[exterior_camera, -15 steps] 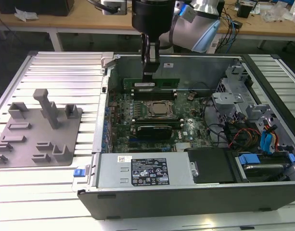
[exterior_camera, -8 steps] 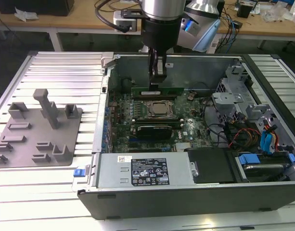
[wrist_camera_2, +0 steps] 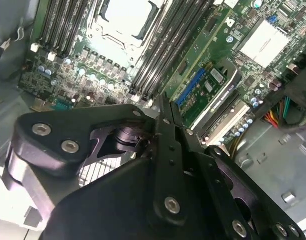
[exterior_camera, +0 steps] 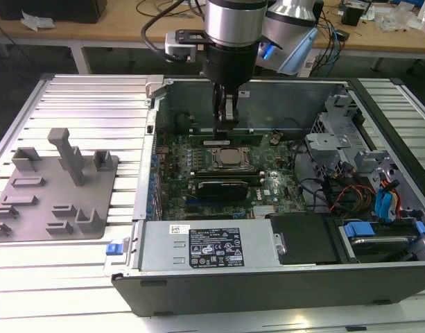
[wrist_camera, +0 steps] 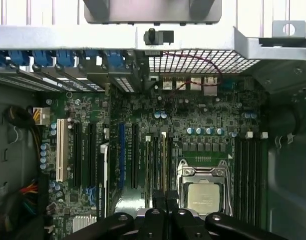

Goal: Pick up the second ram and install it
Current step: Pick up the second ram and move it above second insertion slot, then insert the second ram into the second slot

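My gripper [exterior_camera: 226,123] reaches down into the open computer case, just behind the CPU socket [exterior_camera: 231,158] and over the memory slots. In the first wrist view the fingers [wrist_camera: 160,197] are pressed together. The second ram [wrist_camera: 164,160] shows as a thin pale edge running out from between them, in line with a slot beside the CPU socket [wrist_camera: 205,192]. I cannot tell whether it is fully seated. In the second wrist view the gripper [wrist_camera_2: 162,102] hangs right above the ends of the black slots [wrist_camera_2: 157,55].
A grey fixture plate [exterior_camera: 53,187] with plastic blocks lies at the exterior view's left, outside the case. Inside are a graphics card [exterior_camera: 222,187], a power supply [exterior_camera: 205,246], drive cages and cables [exterior_camera: 351,194]. More memory slots [wrist_camera: 247,175] flank the socket's other side.
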`<state>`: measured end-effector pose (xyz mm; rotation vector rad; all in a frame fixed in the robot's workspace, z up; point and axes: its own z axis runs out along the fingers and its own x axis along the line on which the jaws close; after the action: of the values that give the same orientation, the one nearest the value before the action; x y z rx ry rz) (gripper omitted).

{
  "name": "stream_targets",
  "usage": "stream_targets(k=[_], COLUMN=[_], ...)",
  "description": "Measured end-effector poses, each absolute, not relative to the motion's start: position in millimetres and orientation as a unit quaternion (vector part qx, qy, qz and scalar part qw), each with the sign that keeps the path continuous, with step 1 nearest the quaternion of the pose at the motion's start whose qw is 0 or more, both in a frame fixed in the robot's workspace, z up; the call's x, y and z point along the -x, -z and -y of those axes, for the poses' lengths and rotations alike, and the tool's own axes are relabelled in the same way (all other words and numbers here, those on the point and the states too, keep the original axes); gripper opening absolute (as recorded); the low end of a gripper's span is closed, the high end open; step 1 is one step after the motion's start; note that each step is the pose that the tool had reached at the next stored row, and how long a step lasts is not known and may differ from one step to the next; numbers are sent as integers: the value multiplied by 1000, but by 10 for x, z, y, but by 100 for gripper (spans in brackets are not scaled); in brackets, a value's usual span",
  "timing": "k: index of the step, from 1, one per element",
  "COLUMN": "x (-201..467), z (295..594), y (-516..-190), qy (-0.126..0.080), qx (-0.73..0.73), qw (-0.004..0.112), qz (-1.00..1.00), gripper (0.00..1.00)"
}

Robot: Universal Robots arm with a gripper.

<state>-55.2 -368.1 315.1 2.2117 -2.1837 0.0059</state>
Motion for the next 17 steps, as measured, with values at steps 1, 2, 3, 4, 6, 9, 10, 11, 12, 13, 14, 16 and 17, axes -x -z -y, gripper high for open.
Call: stream_targets(k=[1,2,3,4,6,9,10,11,12,13,14,16,17], x=[534,520,517,517,515,513,512,512,512,511,511,511,511], z=[3681,3680,3680,3680,3680,3680,3680,3680,3680,3680,3680,3680,3680], y=[-3111,-3087,-3081,-3082,-3078,-3074,-3073,-3073,-3072,-3072,-3071,-3062,-3054], qy=[-2,-2,-2,-2,-2,-2,-2,-2,-2,-2,-2,-2,-2], qx=[-711,-711,-711,-711,-711,-711,-711,-711,-711,-711,-711,-711,-711], qw=[17,17,17,17,17,17,17,17,17,17,17,17,17], qz=[703,703,703,703,703,703,703,703,703,703,703,703,703], gripper=[9,9,9,9,9,9,9,9,9,9,9,9,9])
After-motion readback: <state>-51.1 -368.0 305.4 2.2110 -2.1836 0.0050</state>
